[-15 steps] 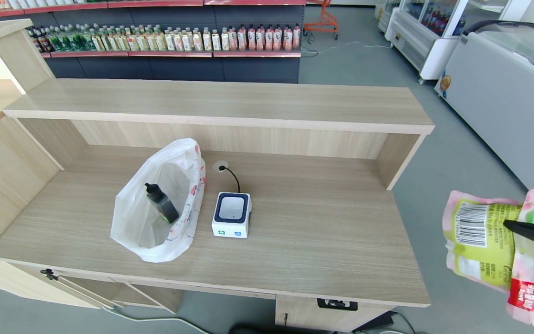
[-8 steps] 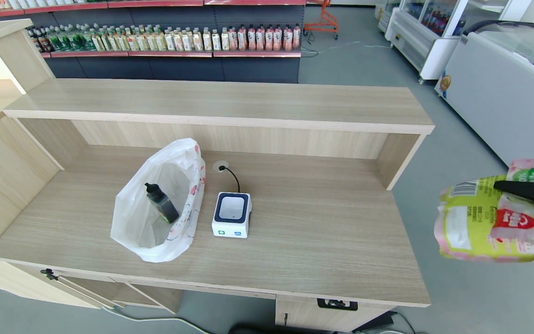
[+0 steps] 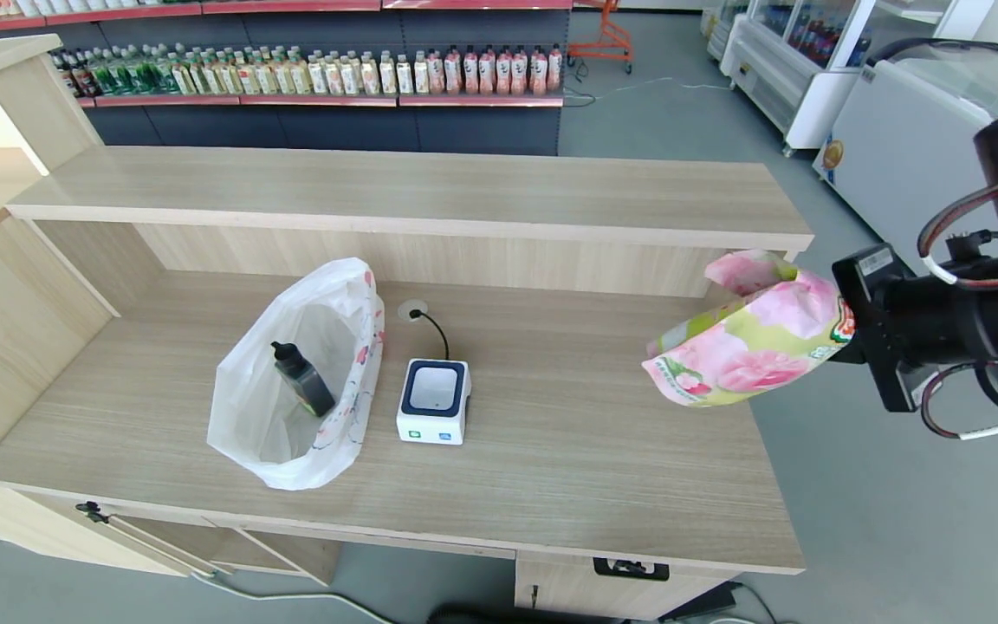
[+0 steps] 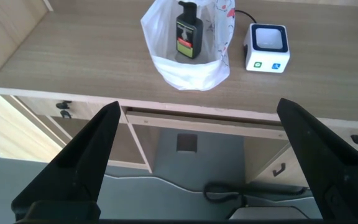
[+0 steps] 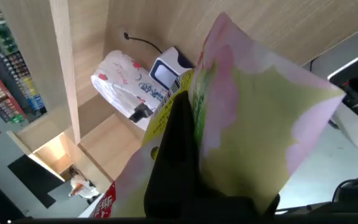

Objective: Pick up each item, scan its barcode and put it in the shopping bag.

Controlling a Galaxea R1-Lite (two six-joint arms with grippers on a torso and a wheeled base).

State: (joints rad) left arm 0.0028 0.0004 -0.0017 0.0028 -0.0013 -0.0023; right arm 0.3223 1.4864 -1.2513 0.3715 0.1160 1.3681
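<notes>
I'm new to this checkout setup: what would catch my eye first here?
A pink-and-green snack pouch, clamped in the right gripper, hangs in the air by the right end of the counter. On it stands a white shopping bag with a dark bottle inside, a white scanner beside it.

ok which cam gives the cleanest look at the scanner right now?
Head view: the scanner sits unobstructed on the counter, glass top and front buttons both visible. Left wrist view shows the scanner whole too, but near the top edge. Right wrist view catches part of it, the snack pouch covering the rest.
</notes>
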